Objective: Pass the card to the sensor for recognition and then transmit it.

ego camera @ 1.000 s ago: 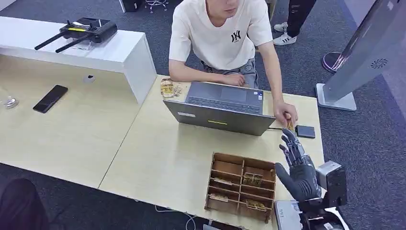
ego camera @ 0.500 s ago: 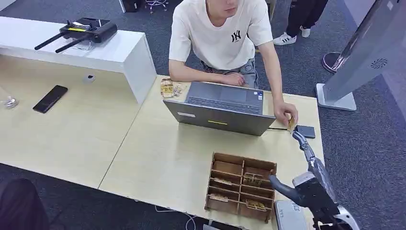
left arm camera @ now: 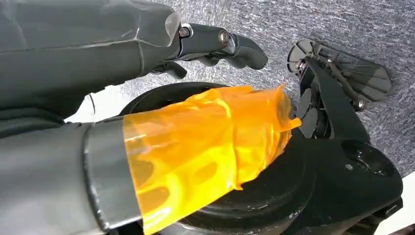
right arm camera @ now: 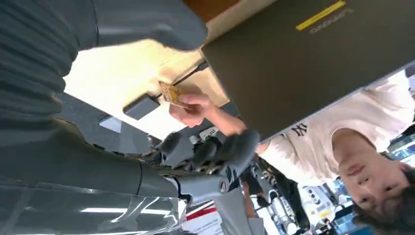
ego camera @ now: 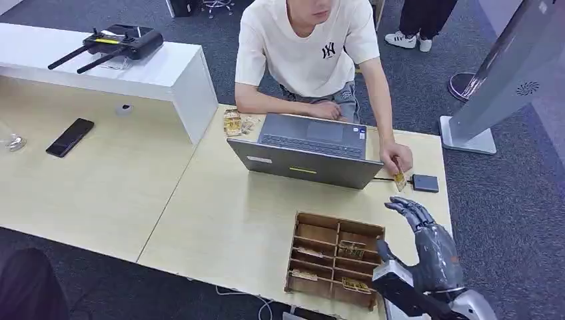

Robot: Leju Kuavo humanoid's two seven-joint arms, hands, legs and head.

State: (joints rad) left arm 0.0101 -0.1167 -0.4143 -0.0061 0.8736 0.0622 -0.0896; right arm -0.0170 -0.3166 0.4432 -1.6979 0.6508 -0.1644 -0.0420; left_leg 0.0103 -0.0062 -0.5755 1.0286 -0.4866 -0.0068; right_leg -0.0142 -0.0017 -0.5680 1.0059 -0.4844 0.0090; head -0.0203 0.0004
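A person's hand holds the small yellow card at the table's far right, just left of the dark square sensor. My right hand hovers nearer to me, beside the wooden tray, fingers spread and empty, apart from the card. In the right wrist view the card sits in the person's fingers next to the sensor, beyond my dark fingers. In the left wrist view, my left hand hangs over the floor and holds nothing, its fingers stretched out, its thumb wrapped in orange tape.
A grey laptop stands open before the seated person. A wooden compartment tray with small items lies at the near table edge. A phone and a controller lie at the left. A display stand rises at the right.
My right hand has drawn back from the person's hand towards me and turned, its fingers now spread and empty. The card stays in the person's fingers, lowered slightly beside the sensor.
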